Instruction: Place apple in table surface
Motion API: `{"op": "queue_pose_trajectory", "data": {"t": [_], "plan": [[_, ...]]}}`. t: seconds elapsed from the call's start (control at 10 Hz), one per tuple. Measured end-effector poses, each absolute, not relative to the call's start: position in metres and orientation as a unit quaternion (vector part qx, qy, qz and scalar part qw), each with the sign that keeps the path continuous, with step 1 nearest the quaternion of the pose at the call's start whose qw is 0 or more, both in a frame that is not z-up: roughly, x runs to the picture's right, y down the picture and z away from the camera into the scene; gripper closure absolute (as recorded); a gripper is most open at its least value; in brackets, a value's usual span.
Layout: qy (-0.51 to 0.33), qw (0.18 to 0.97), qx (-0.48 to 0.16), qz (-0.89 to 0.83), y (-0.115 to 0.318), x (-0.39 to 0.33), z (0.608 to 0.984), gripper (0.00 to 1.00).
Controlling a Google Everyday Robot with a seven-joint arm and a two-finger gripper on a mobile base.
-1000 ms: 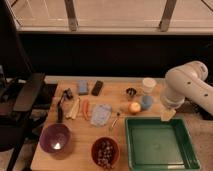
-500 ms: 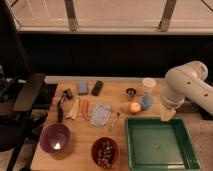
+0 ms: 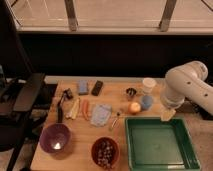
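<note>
on the table surface (image 3: 114, 93) rests the apple (image 3: 134, 107), pincer (image 3: 167, 115) seemingly above the tray (image 3: 155, 146).

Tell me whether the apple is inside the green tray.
No, the apple rests on the table surface beside the blue cup, outside the green tray; the pincer hangs over the tray's far rim.

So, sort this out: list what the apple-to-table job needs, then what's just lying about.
Job: apple, table surface, gripper right of the apple, at the far edge of the green tray.
Lying about: green tray, blue cup, white cup, carrot, purple bowl.
</note>
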State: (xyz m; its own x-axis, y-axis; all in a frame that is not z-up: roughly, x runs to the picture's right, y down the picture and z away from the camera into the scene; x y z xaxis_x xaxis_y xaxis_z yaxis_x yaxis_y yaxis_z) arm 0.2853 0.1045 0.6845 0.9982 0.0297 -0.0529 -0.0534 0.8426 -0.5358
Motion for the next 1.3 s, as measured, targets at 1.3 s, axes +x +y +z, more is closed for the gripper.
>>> {"op": "queue_pose_trajectory", "data": {"t": [1.3], "plan": [[-0.038, 0.953, -0.286, -0.093, 0.05, 0.232, 0.782, 0.35]]}}
